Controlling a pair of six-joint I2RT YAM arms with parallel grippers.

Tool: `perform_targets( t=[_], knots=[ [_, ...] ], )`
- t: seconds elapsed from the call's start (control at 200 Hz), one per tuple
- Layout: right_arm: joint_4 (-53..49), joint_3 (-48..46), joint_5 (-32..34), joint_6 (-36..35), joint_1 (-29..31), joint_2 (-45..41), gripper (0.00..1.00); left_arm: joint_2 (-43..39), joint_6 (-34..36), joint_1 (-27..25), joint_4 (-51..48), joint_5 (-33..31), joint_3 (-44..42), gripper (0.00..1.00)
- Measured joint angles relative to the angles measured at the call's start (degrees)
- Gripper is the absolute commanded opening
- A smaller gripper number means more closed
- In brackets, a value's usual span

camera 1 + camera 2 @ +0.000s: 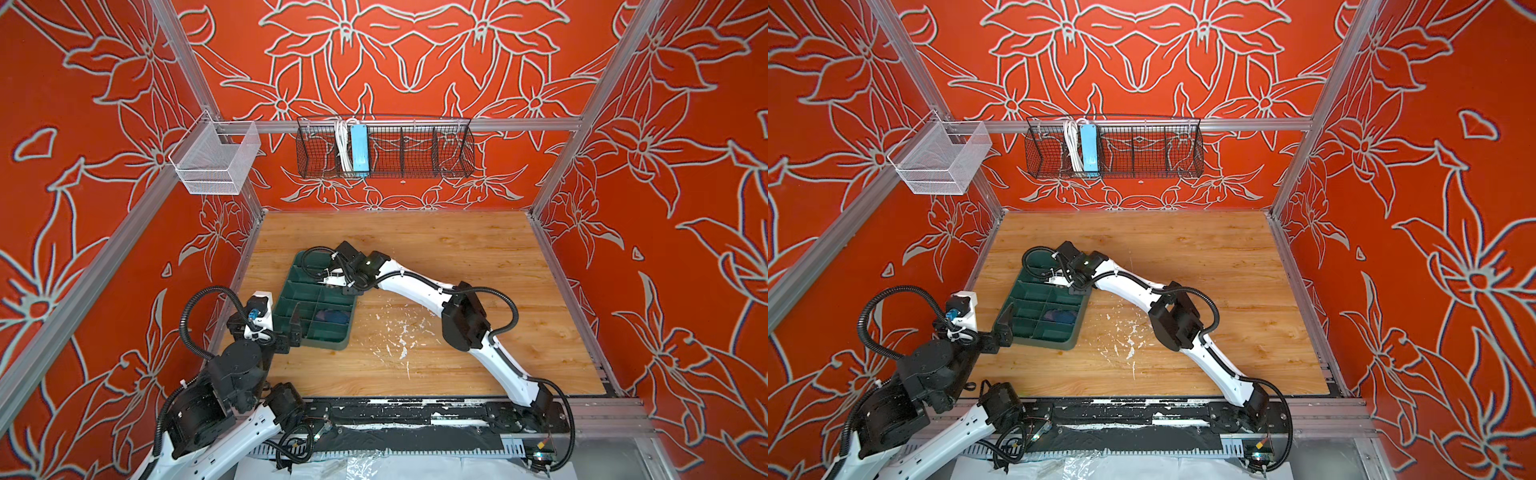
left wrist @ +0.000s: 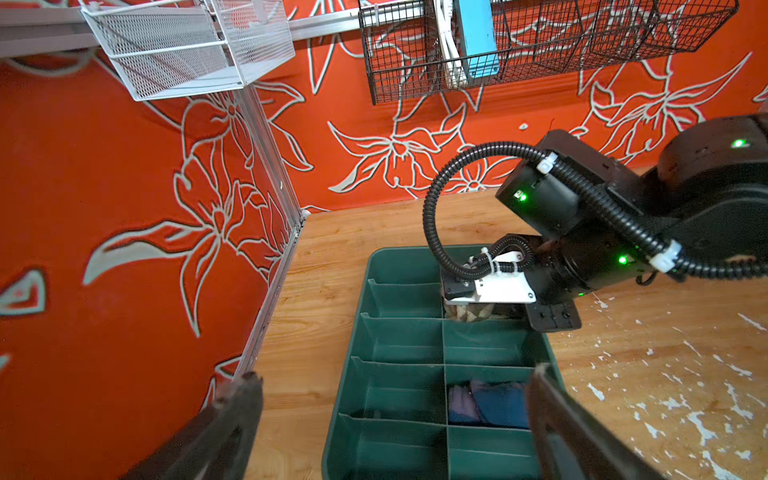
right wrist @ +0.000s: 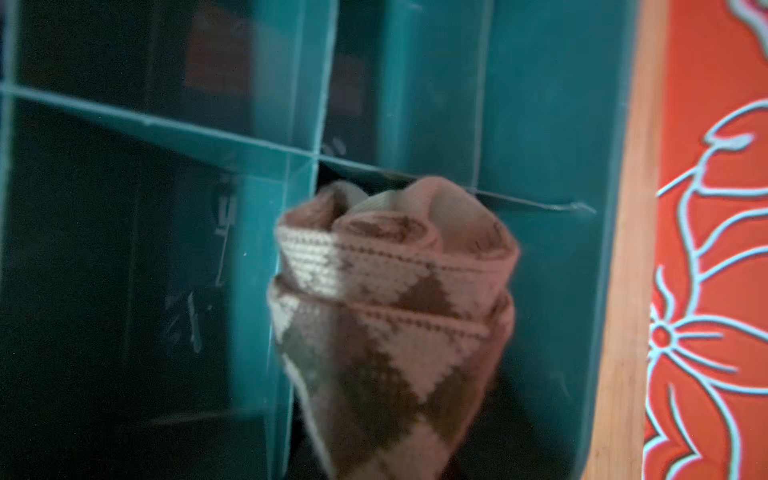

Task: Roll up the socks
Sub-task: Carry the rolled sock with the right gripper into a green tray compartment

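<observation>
- The left gripper hangs at the near left corner of the green compartment tray, jaws spread wide with nothing between them.
- The tray sits on the left part of the wooden table.
- The purple sock lies bundled in the tray's right-hand column, one compartment back from the near end. It shows lilac fabric beside a dark blue patch, and neither arm touches it.
- The argyle sock is wound into a tight roll, beige with brown diamonds and dotted stitch lines, its spiral end showing. It dips into the far part of the tray; which compartment, I cannot tell.
- The right gripper reaches across from the right, clamped on that roll, its fingers hidden.
</observation>
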Motion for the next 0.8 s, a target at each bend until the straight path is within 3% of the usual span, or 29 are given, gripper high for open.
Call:
perform_targets(
  t=[0.445, 0.621, 0.796],
  knots=[
    [-12.66, -22.05, -4.28, -1.81, -12.55, -13.46, 0.0, 6.84, 1.29, 0.0, 2.32, 2.93, 0.28, 0.97],
    [-15.76, -30.86, -1.51, -1.73, -20.15, -17.88, 0.0, 9.44, 1.66, 0.0, 4.2, 4.46, 0.46, 0.97],
    [-17.51, -33.22, 4.04, -2.99, -25.79, -19.47, 0.0, 11.56, 1.7, 0.0, 5.42, 5.88, 0.57, 0.97]
  ],
)
